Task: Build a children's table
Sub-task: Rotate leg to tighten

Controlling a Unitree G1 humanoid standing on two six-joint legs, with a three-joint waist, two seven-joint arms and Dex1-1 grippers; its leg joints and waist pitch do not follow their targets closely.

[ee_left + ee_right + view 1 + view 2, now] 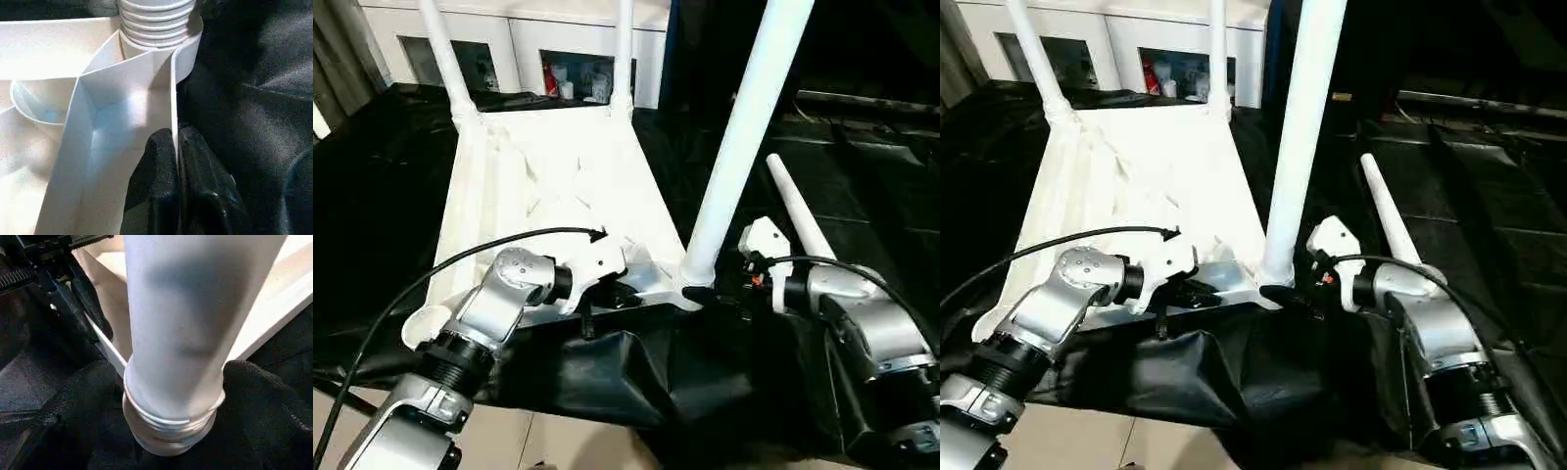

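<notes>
Left gripper (177,161) clamps tabletop (548,176) rim beside leg (744,137).

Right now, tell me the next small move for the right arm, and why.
Probably keep turning the near right leg further into its corner socket. The right gripper clasps the leg's base, thread rings show above the socket, and the left gripper pinches the tabletop's rim, bracing it.
</notes>
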